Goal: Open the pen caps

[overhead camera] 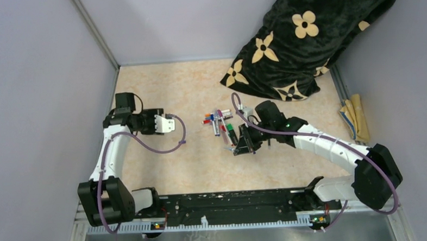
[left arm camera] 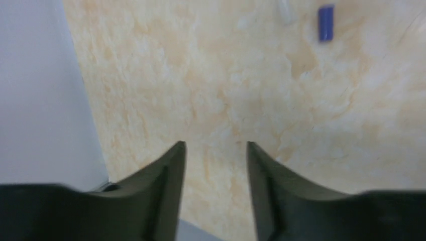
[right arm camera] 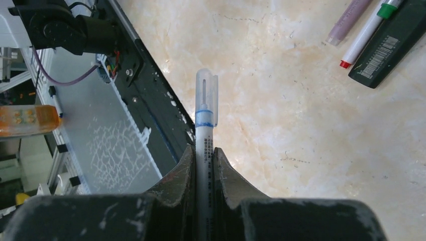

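My right gripper [right arm camera: 204,150] is shut on a white-barrelled pen [right arm camera: 204,150] with a blue band and a clear cap [right arm camera: 206,95] still on its tip, held above the table. In the top view this gripper [overhead camera: 237,147] sits just right of the pile of pens [overhead camera: 218,122] at the table's middle. My left gripper [left arm camera: 216,145] is open and empty over bare table; in the top view it [overhead camera: 170,123] is left of the pile. A blue cap [left arm camera: 326,22] lies loose ahead of it. A green-ended pen with a red tip [right arm camera: 369,31] and a greyish pen [right arm camera: 347,22] lie by a thick black pen [right arm camera: 392,42].
A black cloth with tan flowers [overhead camera: 305,35] is heaped at the back right corner. A yellow rag [overhead camera: 355,117] lies at the right edge. Grey walls close the left, back and right sides. The black base rail [overhead camera: 231,204] runs along the near edge.
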### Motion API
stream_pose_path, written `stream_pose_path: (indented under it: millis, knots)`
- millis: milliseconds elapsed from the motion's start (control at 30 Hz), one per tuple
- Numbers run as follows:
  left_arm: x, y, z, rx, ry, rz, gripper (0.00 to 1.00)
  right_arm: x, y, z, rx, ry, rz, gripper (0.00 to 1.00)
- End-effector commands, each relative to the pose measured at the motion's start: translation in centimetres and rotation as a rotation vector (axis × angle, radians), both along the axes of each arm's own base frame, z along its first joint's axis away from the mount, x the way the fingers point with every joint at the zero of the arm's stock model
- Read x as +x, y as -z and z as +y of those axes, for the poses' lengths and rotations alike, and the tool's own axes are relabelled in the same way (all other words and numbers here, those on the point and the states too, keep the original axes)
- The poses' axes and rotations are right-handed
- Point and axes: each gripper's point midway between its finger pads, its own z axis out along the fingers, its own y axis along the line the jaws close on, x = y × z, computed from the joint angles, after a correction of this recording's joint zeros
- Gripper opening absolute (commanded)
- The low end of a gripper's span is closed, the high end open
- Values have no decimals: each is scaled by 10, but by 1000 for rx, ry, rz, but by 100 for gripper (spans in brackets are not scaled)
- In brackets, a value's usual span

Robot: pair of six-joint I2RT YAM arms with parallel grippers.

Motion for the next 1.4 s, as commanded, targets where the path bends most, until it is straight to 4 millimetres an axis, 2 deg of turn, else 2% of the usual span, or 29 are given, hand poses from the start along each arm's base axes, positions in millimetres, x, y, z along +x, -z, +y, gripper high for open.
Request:
stream_pose_path:
  millis: [0, 33, 100, 167, 233, 367, 533, 700, 800, 933, 967, 1067, 1233, 1367]
  knots:
    - [-47, -42, -75, -325, 161, 94, 73, 12, -34, 23, 117, -13, -29, 0]
    - [-62, -51, -100, -373, 220, 111, 79, 17, -37, 31, 135, -15, -29, 0]
    - [-88, -53, -129, -395, 292, 157, 88, 24, -47, 48, 165, -29, -41, 0]
    - [-107, -47, -147, -386, 337, 189, 91, 28, -56, 67, 188, -56, -49, 0]
    - [-116, -41, -156, -383, 350, 224, 92, 30, -61, 85, 204, -80, -49, 0]
    - [-122, -36, -161, -392, 345, 287, 92, 34, -73, 111, 246, -116, -51, 0]
    - [-124, -33, -166, -396, 353, 307, 88, 39, -82, 132, 291, -135, -41, 0]
    - [-114, -34, -169, -398, 343, 275, 77, 35, -80, 149, 303, -174, -21, 0]
    - [-110, -27, -165, -362, 341, 261, 62, 34, -77, 152, 305, -177, -13, 0]
    - [-103, -4, -151, -261, 315, 247, 41, 32, -77, 150, 306, -176, -17, 0]
    - [-102, 2, -148, -238, 312, 244, 39, 32, -76, 149, 303, -177, -17, 0]
    - [-97, 7, -145, -217, 296, 236, 36, 30, -76, 146, 301, -177, -16, 0]
    - [-92, -18, -161, -311, 298, 237, 32, 30, -73, 147, 300, -179, -7, 0]
    - [-95, -26, -165, -337, 309, 261, 38, 31, -71, 149, 303, -182, -4, 0]
